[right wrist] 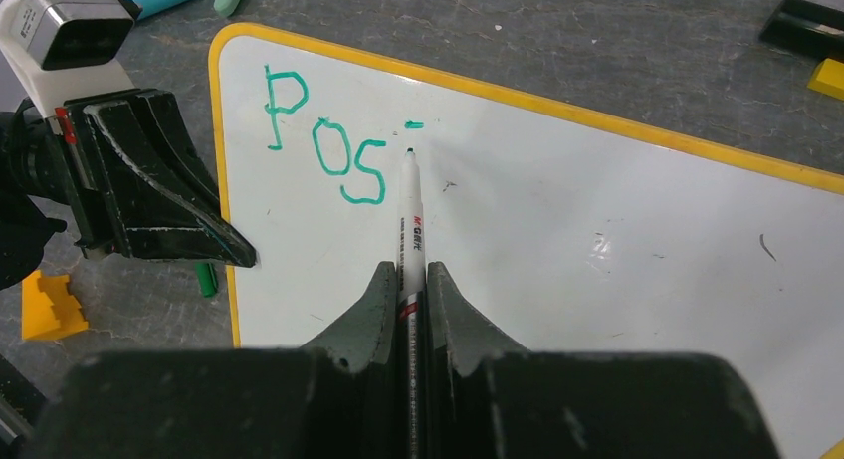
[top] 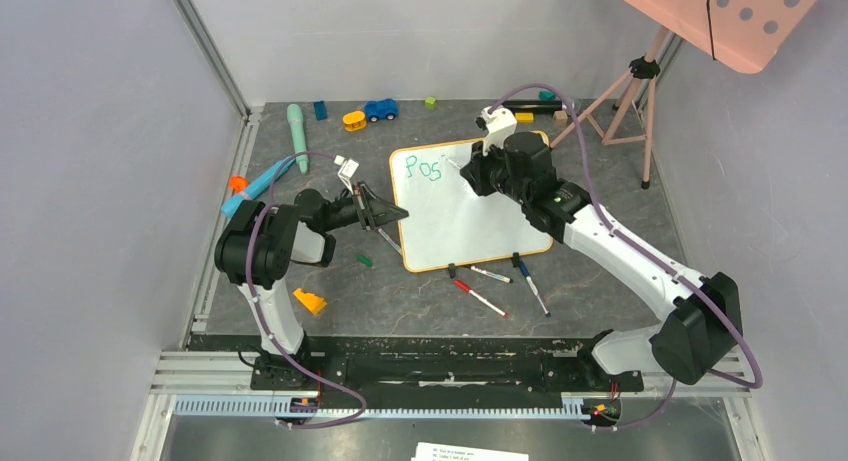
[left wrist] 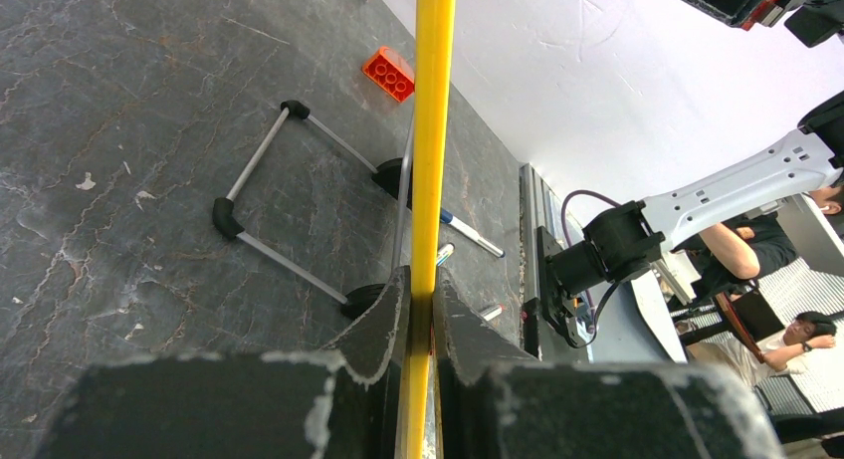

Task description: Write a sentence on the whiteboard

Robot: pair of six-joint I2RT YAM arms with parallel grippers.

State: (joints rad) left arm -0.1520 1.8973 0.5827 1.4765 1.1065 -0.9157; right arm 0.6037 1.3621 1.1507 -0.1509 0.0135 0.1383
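Observation:
The whiteboard (top: 470, 216), white with a thin orange-yellow frame, stands propped up on the dark table. The sentence (right wrist: 323, 145) reads "Pos" in teal-green at the board's top left, with a short dash to its right; it also shows in the top view (top: 422, 168). My right gripper (right wrist: 408, 270) is shut on a white marker (right wrist: 409, 215), whose tip rests on the board just below the dash. My left gripper (left wrist: 419, 280) is shut on the board's yellow edge (left wrist: 431, 130), at the left side of the board in the top view (top: 392, 213).
Several loose markers (top: 490, 286) lie at the board's near edge beside its black clip feet (top: 516, 259). A green cap (top: 364, 260), an orange block (top: 309, 301), a teal marker (top: 297, 136), a blue pen (top: 258, 186) and toy blocks (top: 370, 112) lie left and behind. A pink tripod (top: 635, 91) stands at the back right.

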